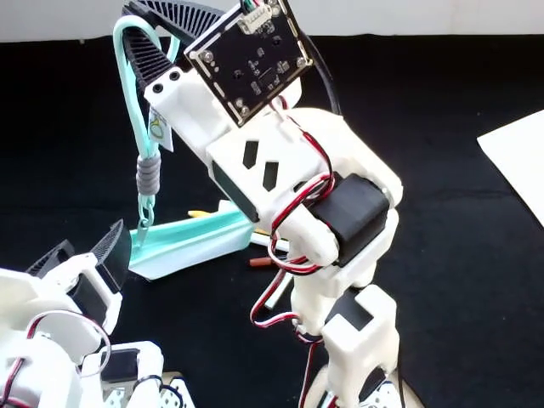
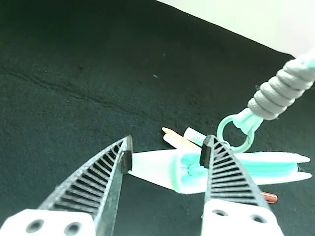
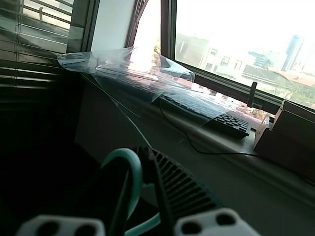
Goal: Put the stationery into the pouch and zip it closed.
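Observation:
The mint-green pouch (image 1: 191,242) lies on the black table, its strap (image 1: 132,93) pulled upward. My right gripper (image 1: 161,34), raised high, is shut on the strap loop (image 3: 123,169); one ribbed finger (image 3: 172,182) is beside the loop. A grey cord wrap (image 1: 149,174) and ring clip (image 2: 236,130) join the strap to the pouch (image 2: 246,167). My left gripper (image 2: 167,155) hangs open just above the pouch's near end, holding nothing; it sits low at the table's front left (image 1: 85,251). A yellow pencil (image 2: 177,139), a white stick (image 2: 194,133) and a red-brown piece (image 2: 268,196) lie against the pouch.
A white pen (image 1: 276,293) lies partly under the right arm's base. A white sheet (image 1: 518,161) is at the table's right edge. Bare black cloth spreads behind and to the left of the pouch.

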Controlling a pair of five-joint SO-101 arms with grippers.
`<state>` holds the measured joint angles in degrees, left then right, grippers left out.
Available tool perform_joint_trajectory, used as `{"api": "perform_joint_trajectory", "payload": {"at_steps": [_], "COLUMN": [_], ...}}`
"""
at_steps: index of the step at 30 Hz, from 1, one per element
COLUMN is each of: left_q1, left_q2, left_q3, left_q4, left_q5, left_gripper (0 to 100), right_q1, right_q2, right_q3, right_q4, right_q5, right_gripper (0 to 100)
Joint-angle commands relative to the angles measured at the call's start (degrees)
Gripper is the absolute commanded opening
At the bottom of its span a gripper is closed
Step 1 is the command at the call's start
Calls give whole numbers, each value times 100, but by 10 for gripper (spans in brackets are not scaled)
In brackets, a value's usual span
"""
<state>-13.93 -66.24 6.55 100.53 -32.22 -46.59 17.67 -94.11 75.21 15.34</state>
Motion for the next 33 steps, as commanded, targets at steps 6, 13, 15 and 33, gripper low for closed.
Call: {"api": "perform_joint_trajectory", "payload": {"at_steps": [6, 13, 15, 33], "left_q1": [48, 75, 84, 831], "left_q2": [-382, -549, -549, -593], "left_q3": [426, 892, 927, 1420], "left_q4": [79, 53, 53, -79], "left_q5": [53, 53, 53, -9], "left_gripper": [234, 234, 234, 5], "right_q1": [101, 101, 101, 101], "right_q2": [-22, -22, -22, -31], "right_q3": [-75, -75, -75, -75], "right_q4": [-163, -154, -136, -101], "right_q5": [-35, -35, -35, -35], "right_gripper": [7, 7, 7, 7]}}
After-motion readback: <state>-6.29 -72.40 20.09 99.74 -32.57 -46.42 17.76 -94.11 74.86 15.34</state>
